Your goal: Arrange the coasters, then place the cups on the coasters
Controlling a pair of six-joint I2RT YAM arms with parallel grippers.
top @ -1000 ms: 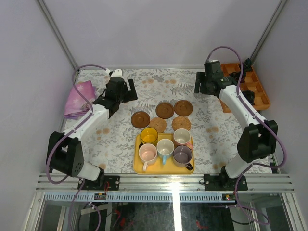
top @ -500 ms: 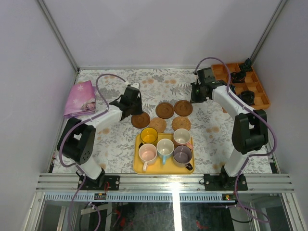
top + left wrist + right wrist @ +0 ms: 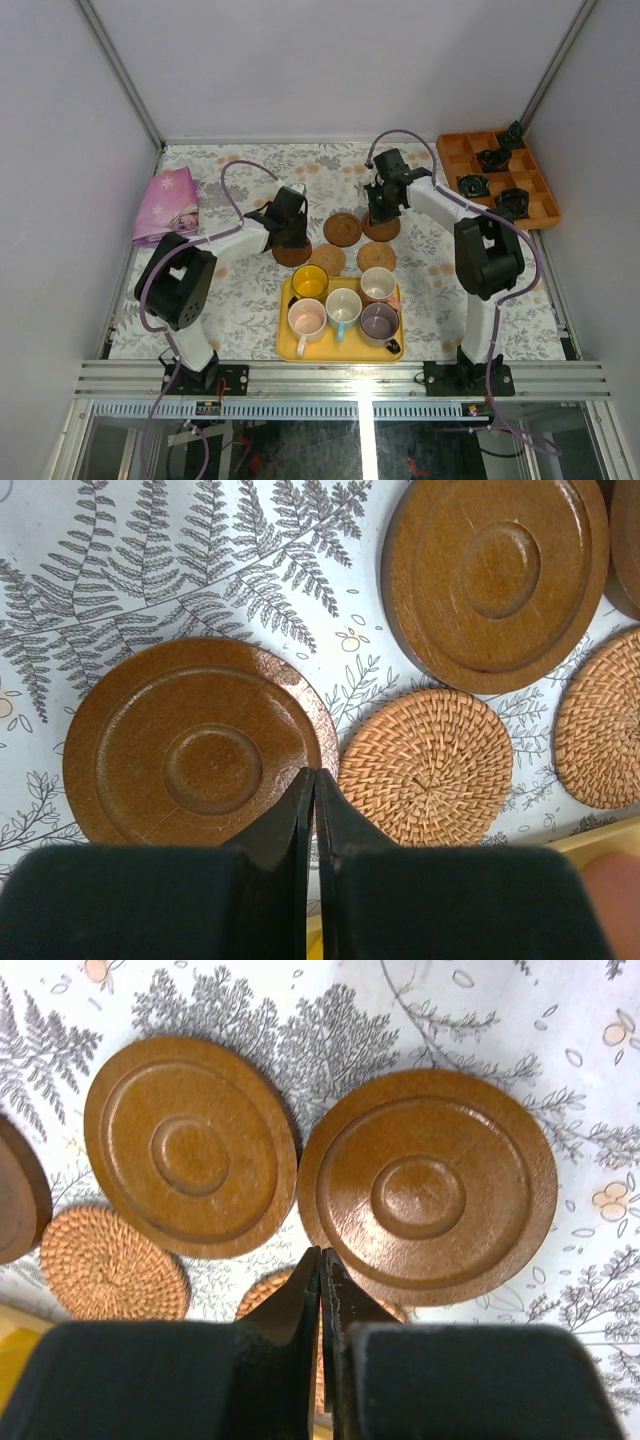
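Left gripper (image 3: pixel 312 780) and right gripper (image 3: pixel 320 1258), both pinched together empty, sit at dark coasters' (image 3: pixel 200 745) rims, probably to nudge them apart before cups (image 3: pixel 343 305) leave tray (image 3: pixel 345 349).

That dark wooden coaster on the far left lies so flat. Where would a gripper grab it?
Probably at the rim, coming down from above on its open left side. The coaster is a thin disc lying flat on the table, so only its edge offers a pinch, and a woven coaster crowds its right side.
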